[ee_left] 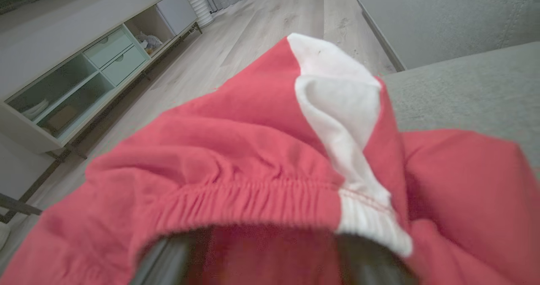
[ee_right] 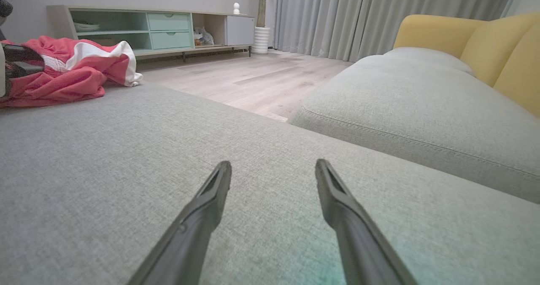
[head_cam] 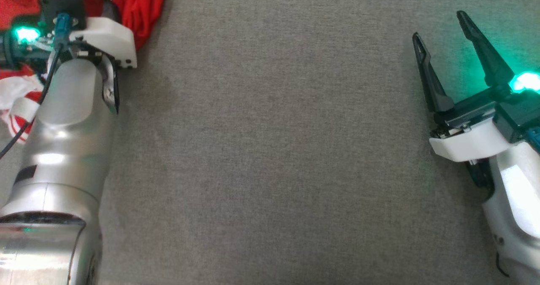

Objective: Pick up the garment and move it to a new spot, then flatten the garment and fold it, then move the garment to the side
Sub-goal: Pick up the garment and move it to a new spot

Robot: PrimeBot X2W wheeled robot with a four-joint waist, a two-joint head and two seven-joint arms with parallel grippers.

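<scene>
Grey cushion (head_cam: 270, 150), bunched red garment (head_cam: 143, 2), axis unclear

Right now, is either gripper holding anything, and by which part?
Nothing is held. Right gripper open over the cushion; left gripper open at the elastic waistband of the garment.

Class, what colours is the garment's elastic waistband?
Gathered waistband: red with a white section; left wrist view.
</scene>
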